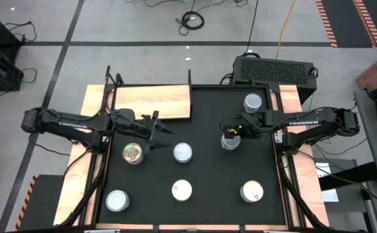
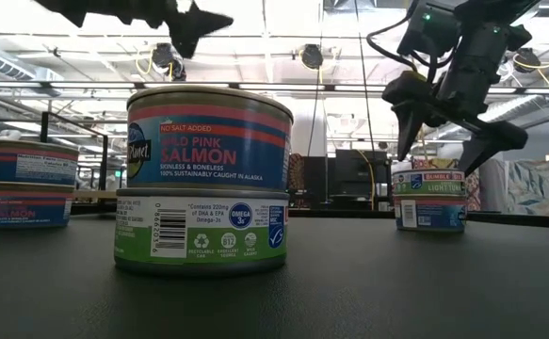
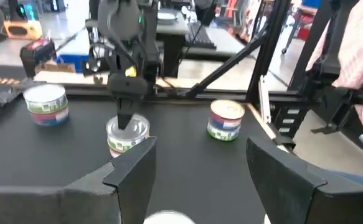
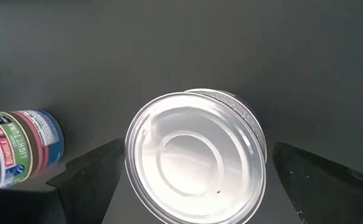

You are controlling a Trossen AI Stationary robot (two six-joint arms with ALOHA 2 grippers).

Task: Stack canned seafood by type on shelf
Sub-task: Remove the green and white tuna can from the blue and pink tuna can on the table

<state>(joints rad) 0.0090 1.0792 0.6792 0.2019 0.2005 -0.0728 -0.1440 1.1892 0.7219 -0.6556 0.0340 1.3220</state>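
Several tins stand on the black mat (image 1: 207,213). One with a gold top (image 1: 133,153) is below my left gripper (image 1: 162,128), which is open and hovers above the mat beside the wooden shelf (image 1: 152,102). Pale-topped tins stand at mid-table (image 1: 183,153), along the near edge (image 1: 182,190) and at the far right (image 1: 253,101). My right gripper (image 1: 230,134) is open and points down over a silver-topped light-tuna tin (image 4: 197,158). Its fingers (image 4: 88,177) stand on either side of the tin's top with gaps showing. The low view shows a salmon tin stacked on a green-labelled tin (image 2: 203,179).
Two more tins stand near the front corners (image 1: 117,200) (image 1: 251,191). A second two-tin stack (image 2: 20,184) shows at the low view's left. Wooden rails (image 1: 298,188) and black frame bars border the mat. A black box (image 1: 275,68) sits behind the table.
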